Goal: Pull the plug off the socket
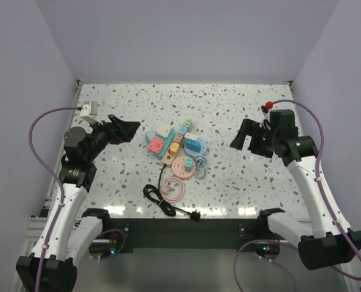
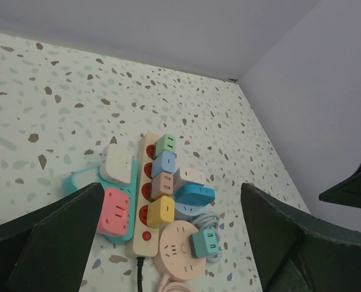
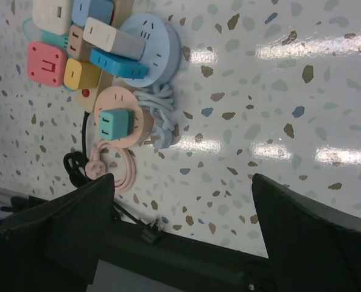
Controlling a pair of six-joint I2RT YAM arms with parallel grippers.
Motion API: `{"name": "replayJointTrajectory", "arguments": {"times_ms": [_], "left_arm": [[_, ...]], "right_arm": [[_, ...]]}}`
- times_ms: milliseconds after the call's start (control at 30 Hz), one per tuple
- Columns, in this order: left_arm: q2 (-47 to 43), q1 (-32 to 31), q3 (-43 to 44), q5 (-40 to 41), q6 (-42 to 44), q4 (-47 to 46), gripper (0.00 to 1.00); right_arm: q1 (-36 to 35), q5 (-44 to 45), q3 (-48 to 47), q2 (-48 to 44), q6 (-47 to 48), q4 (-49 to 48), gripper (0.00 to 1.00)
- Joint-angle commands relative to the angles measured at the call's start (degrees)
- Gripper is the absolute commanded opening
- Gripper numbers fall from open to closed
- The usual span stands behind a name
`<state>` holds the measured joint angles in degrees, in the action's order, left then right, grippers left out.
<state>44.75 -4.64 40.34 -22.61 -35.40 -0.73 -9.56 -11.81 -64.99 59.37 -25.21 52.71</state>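
Wooden and pale, the socket lies on the speckled table between the two arms, its thin black cable leaving the end nearer the arm bases. Four plugs sit in a row along the socket: a green plug farthest from the cable end, then a blue plug, a tan plug and a yellow plug, with red socket faces showing beside them. A pink block and a white block rest on a teal strip against the socket's long side. A peach disc carrying a teal plug lies just beside its cable end. The left gripper hovers to the left of the socket, well apart from it, jaws spread wide and holding nothing. The right gripper hangs well apart on the socket's other side, jaws likewise apart and empty
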Motion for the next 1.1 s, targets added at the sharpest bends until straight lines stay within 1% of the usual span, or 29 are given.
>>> {"name": "replayJointTrajectory", "arguments": {"times_ms": [0, 67, 100, 133, 167, 200, 267, 300, 333, 367, 400, 433, 500, 667, 767, 933, 1067], "left_arm": [[-1.68, -0.19, 0.97, -2.44, 0.15, 2.93, 1.00], [-1.60, -0.19, 0.62, -2.61, 0.24, 3.10, 1.00], [-1.25, -0.19, 0.53, -3.05, 0.42, 3.11, 1.00], [-1.07, -0.19, 0.45, -3.40, 0.42, 3.02, 1.00], [-0.81, -0.19, 0.53, -3.40, 0.85, 3.10, 1.00], [-0.20, -0.19, 0.62, -3.49, 1.12, 3.28, 1.00], [0.60, -0.28, 1.23, -3.49, 1.99, 4.50, 1.00], [1.56, -0.28, 1.50, -3.49, 2.35, 5.03, 1.00], [2.18, -0.19, 1.85, -3.58, 2.79, 5.47, 1.00], [2.79, -0.28, 2.11, -3.49, 3.49, 7.13, 1.00], [4.36, -0.28, 2.55, -3.84, 4.02, 8.11, 1.00], [5.07, -0.19, 2.64, -4.45, 4.54, 8.81, 1.00], [6.48, -0.28, 2.73, -5.42, 5.42, 11.01, 1.00], [6.40, -0.80, 0.89, -5.51, 7.18, 14.78, 1.00], [4.21, -0.89, -1.31, -5.78, 7.01, 15.93, 1.00], [1.57, -0.98, -5.61, -5.69, 5.96, 16.11, 1.00], [1.21, -1.07, -7.20, -5.95, 5.69, 16.20, 1.00]], "right_arm": [[-2.03, -4.44, -2.68, 1.88, 1.22, 0.38, 0.98], [-4.22, -3.92, -2.77, 3.54, -0.18, -1.02, 0.98], [-8.33, -2.00, -2.95, 4.16, -0.97, -1.46, 0.98], [-10.89, 0.45, -3.47, 4.87, -2.72, -1.73, 0.98], [-13.35, 5.35, -5.13, 7.05, -3.43, -1.73, 0.98], [-17.99, 7.92, -6.28, 8.20, -4.14, -1.21, 0.98], [-22.06, 14.59, -9.61, 11.36, -6.51, 0.37, 0.98], [-25.73, 17.32, -10.67, 14.60, -7.47, 0.99, 0.98], [-27.42, 19.61, -11.64, 16.11, -10.27, 2.21, 0.98], [-29.01, 21.03, -13.22, 17.60, -11.17, 2.22, 0.98], [-31.98, 24.87, -13.84, 20.92, -12.22, 2.48, 0.98], [-33.23, 26.82, -14.54, 22.44, -15.01, 3.01, 0.98], [-35.77, 29.99, -15.51, 27.25, -16.70, 2.75, 0.98], [-37.99, 34.40, -20.08, 36.50, -19.96, 3.80, 0.97], [-38.07, 34.49, -22.28, 40.55, -20.40, 3.90, 0.92], [-38.16, 31.33, -21.50, 43.37, -22.68, 1.00, 0.80], [-38.42, 28.53, -20.09, 44.95, -24.53, -0.85, 0.75]]}}
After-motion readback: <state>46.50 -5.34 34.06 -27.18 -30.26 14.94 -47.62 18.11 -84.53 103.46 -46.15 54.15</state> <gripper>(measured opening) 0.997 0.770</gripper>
